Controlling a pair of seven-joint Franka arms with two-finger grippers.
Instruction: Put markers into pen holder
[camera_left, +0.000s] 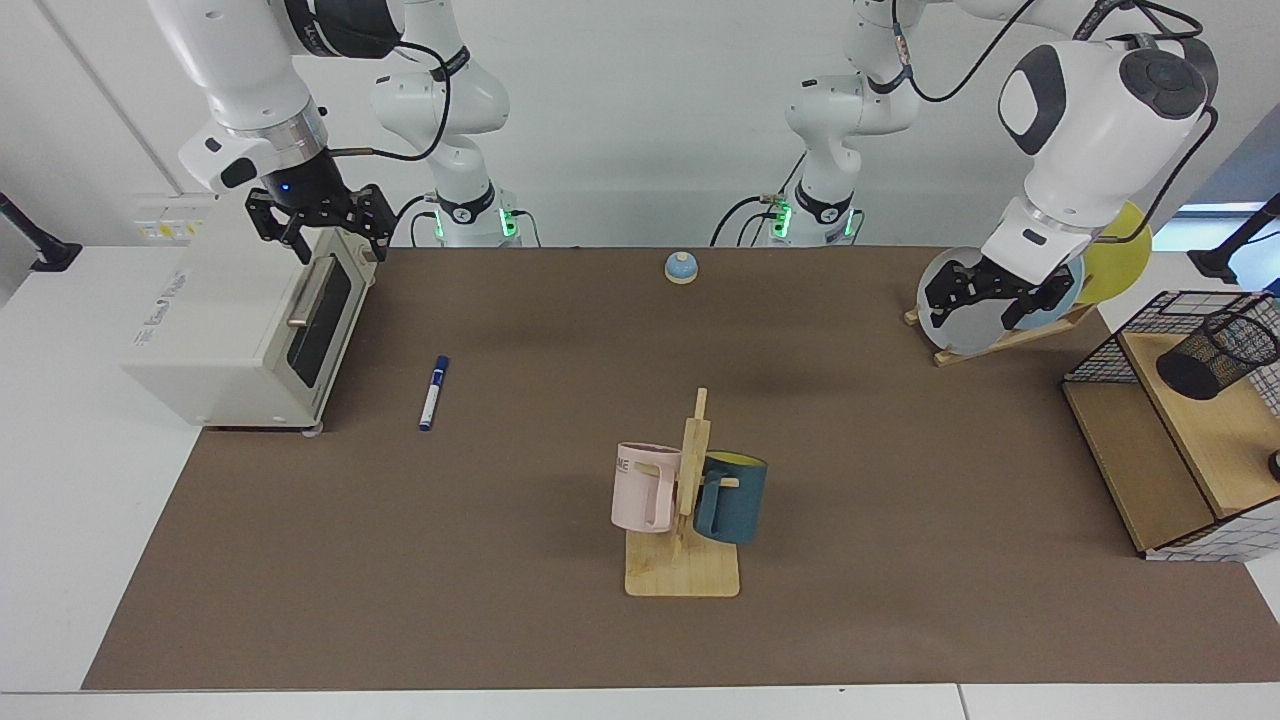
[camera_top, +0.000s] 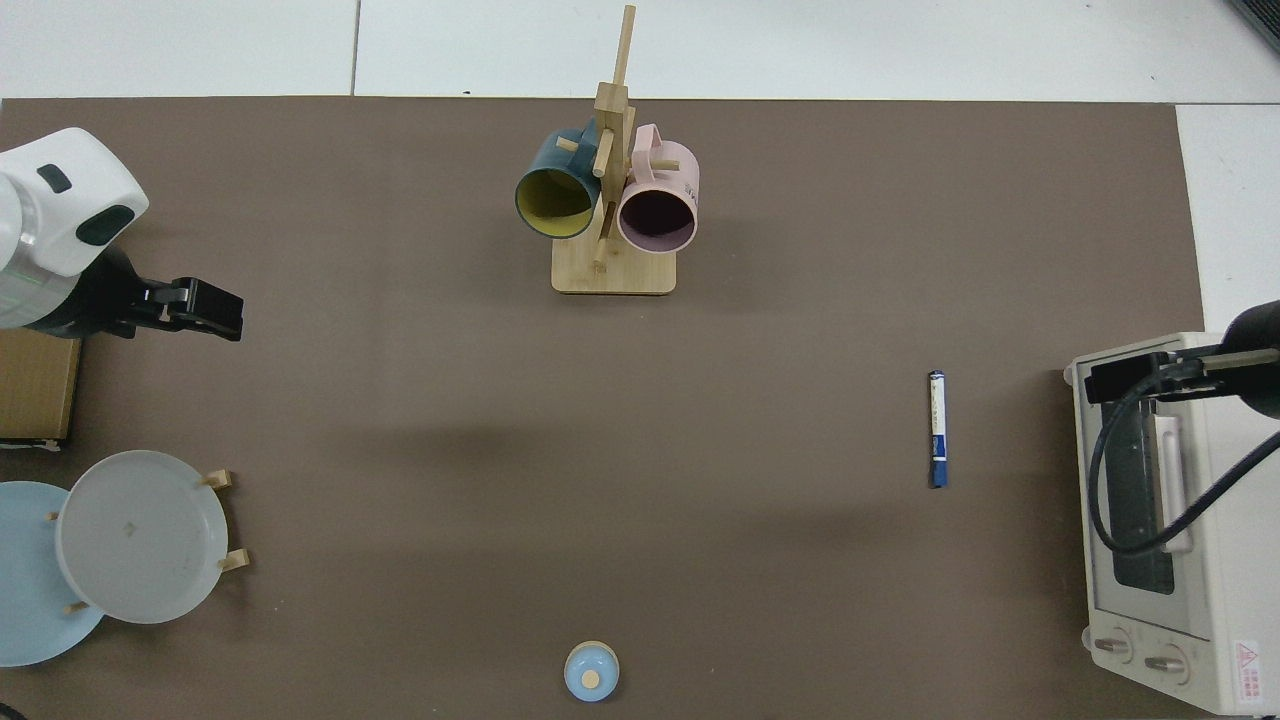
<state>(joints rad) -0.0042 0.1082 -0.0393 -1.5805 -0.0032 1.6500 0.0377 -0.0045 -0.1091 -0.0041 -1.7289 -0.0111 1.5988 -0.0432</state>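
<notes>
One marker with a white barrel and blue cap lies flat on the brown mat, just off the toaster oven's front; it also shows in the top view. The pen holder, a black mesh cup, sits on the wooden shelf of a wire basket at the facing view's far right and is out of the top view. My right gripper hangs open and empty over the toaster oven, well above the marker. My left gripper is open and empty in front of the plate rack, short of the pen holder.
A toaster oven stands beside the marker. A wooden mug tree holding a pink and a teal mug stands mid-table near the front. The plate rack, a small blue bell and the wire basket line the far and side edges.
</notes>
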